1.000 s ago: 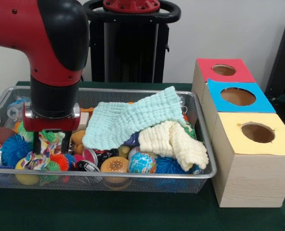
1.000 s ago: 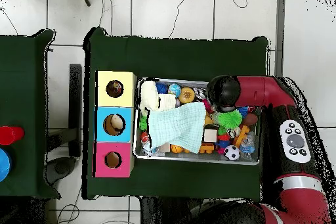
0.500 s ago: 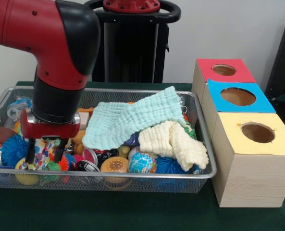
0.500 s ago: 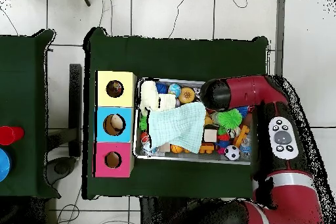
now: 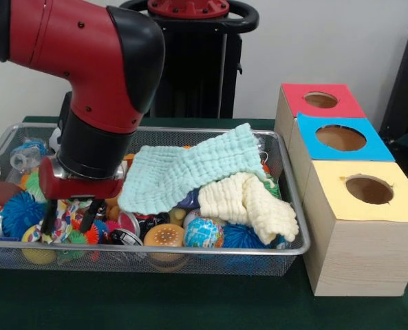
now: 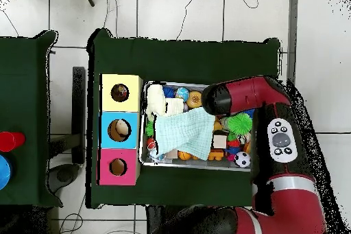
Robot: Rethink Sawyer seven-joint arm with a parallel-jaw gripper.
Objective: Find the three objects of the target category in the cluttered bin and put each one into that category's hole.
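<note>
1. Gripper (image 5: 70,218) over the left end of the wire bin (image 5: 190,259), fingers apart, nothing held, tips among spiky balls (image 5: 19,212).
2. Mint cloth (image 5: 190,172) draped over the toys mid-bin; cream cloth (image 5: 248,201) just right of it.
3. Three boxes right of the bin: red hole (image 5: 320,100), blue hole (image 5: 340,137), yellow hole (image 5: 369,189).
4. Target objects: cannot tell which.

Cloths (image 5: 197,172) atop toys in bin (image 5: 155,256); boxes (image 5: 355,206) just right
</note>
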